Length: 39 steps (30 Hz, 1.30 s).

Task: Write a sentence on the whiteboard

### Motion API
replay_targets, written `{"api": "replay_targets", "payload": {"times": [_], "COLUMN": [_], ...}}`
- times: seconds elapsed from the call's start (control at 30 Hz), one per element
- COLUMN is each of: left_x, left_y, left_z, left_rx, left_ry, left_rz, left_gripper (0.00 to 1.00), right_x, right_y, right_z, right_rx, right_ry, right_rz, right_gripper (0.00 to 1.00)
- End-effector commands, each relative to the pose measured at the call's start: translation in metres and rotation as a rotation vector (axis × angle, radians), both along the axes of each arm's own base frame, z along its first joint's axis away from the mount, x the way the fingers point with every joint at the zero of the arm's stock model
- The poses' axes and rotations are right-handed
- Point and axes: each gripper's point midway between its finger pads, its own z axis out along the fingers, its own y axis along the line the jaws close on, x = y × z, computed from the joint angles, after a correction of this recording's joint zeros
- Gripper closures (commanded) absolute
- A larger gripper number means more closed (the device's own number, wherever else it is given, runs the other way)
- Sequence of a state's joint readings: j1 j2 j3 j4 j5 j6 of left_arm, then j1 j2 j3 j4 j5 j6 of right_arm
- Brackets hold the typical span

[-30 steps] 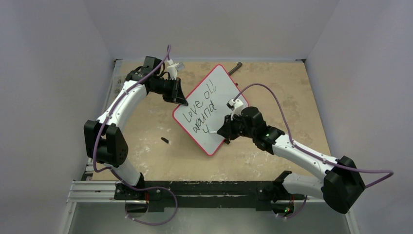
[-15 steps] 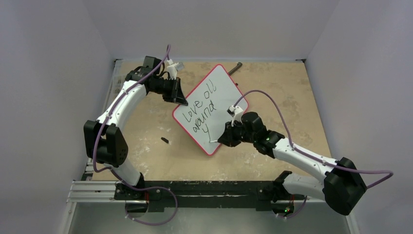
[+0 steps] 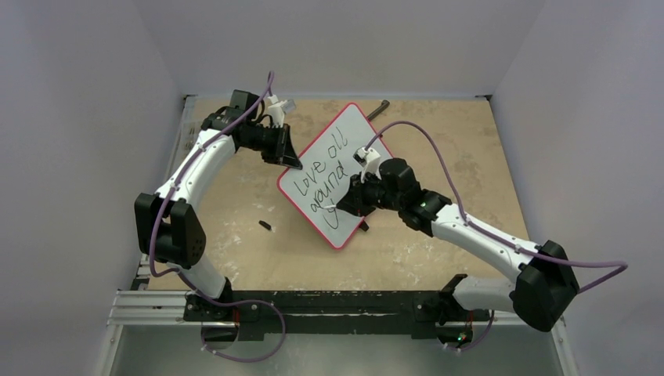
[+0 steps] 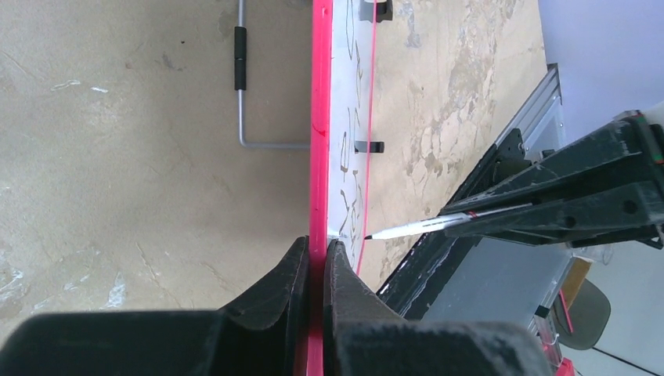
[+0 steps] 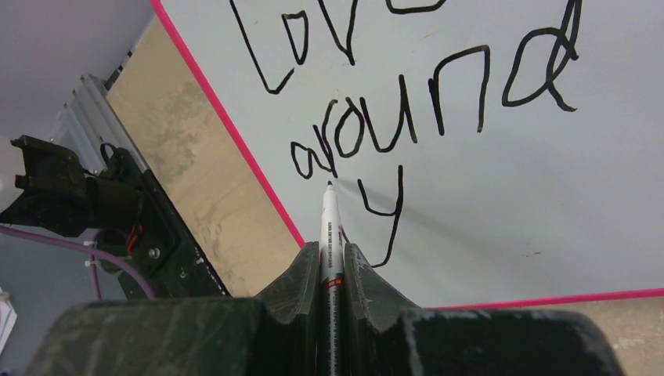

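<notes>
One white whiteboard (image 3: 344, 149) with a red-pink rim carries the sentence (image 3: 325, 176) in three slanted black lines: "Love all", "around", "y". The left gripper (image 4: 315, 244) is clenched on its rim. The right gripper (image 5: 332, 249) grasps one marker (image 5: 330, 227), whose tip, ahead of the fingers, is just under "around".
</notes>
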<state>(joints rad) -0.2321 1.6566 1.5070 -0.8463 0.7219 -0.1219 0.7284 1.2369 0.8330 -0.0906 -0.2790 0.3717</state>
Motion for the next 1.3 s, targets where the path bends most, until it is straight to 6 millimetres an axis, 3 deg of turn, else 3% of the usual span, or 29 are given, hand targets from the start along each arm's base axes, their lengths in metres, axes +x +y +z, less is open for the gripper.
{"api": "replay_targets", "payload": {"times": [0.0, 0.3, 0.43, 0.93, 1.27], "left_x": [0.017, 0.017, 0.017, 0.017, 0.018], "left_y": [0.009, 0.009, 0.009, 0.009, 0.009], "left_z": [0.013, 0.011, 0.011, 0.008, 0.008], "left_rx": [0.045, 0.044, 0.045, 0.045, 0.048], "left_ry": [-0.107, -0.103, -0.103, -0.094, -0.095], "left_rz": [0.045, 0.044, 0.045, 0.043, 0.045], "left_gripper": [1.00, 1.00, 1.00, 1.00, 1.00], "right_x": [0.005, 0.022, 0.030, 0.036, 0.018], "right_y": [-0.001, -0.041, -0.050, -0.034, -0.034], "right_z": [0.035, 0.010, 0.003, -0.001, -0.024], "right_rx": [0.043, -0.039, -0.056, -0.033, -0.054], "right_ry": [-0.097, -0.107, -0.099, -0.094, -0.050], "right_rz": [-0.010, -0.233, -0.280, -0.230, -0.157], "right_gripper": [1.00, 1.00, 1.00, 1.00, 1.00]}}
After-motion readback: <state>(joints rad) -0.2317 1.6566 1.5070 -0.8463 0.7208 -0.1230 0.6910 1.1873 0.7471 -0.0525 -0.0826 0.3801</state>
